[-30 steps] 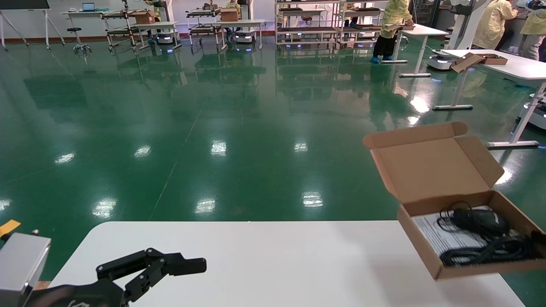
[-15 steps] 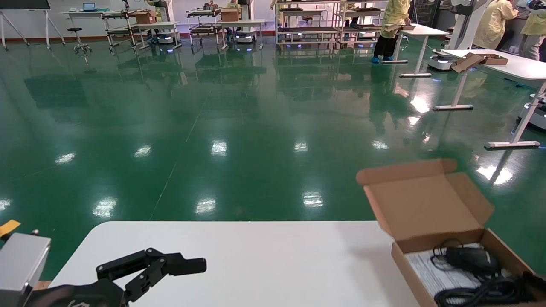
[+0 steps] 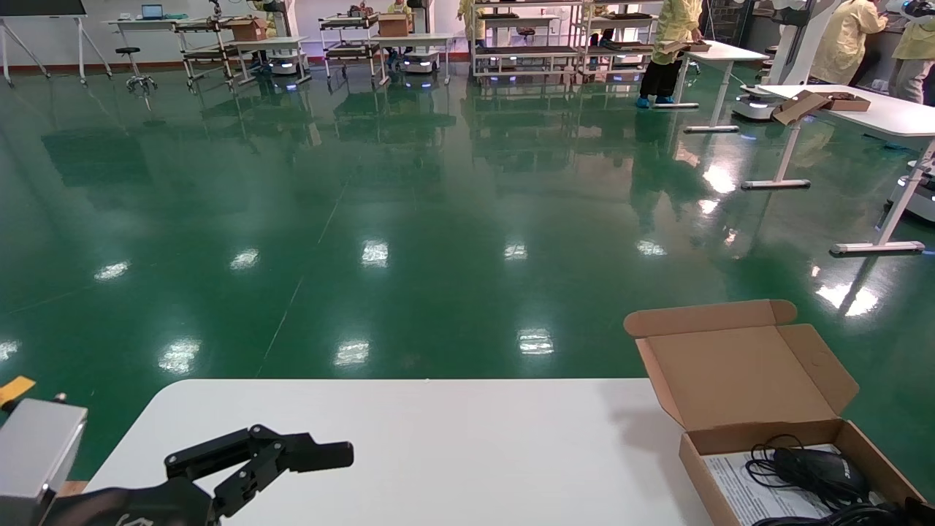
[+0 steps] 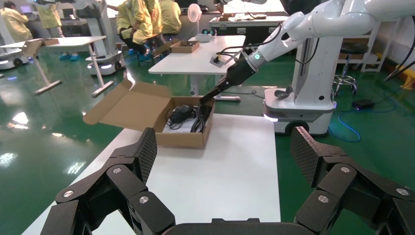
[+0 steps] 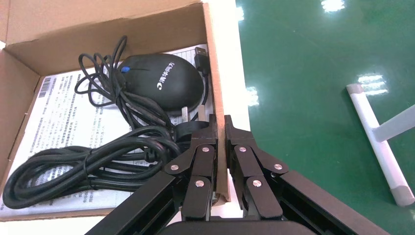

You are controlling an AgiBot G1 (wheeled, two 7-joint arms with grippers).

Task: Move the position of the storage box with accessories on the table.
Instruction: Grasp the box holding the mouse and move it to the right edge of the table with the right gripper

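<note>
From the head view I see only part of the storage box (image 3: 760, 409): it sits at the right end of the table (image 3: 438, 446), its lid flap standing open and leaning away from me, and its near part cut off at the picture's edge. My right gripper hardly shows there.

The right wrist view fills that in. My right gripper (image 5: 220, 128) is clenched on the box's side wall, one finger inside and one outside, with the cardboard pinched between them. Inside, a black mouse (image 5: 161, 81) rests on a white printed sheet (image 5: 63, 122), and a thick black cable (image 5: 93, 164) lies coiled on the sheet nearer the gripper.

The left wrist view gives me the whole scene from across the table: the brown box rests flat on the white top near its far end, flap folded back, and the right arm (image 4: 293, 34) reaches down to the box's wall.

My left gripper (image 3: 277, 456) hovers over the table's left end, well apart from the box, with its fingers (image 4: 142, 152) spread wide and nothing between them.
</note>
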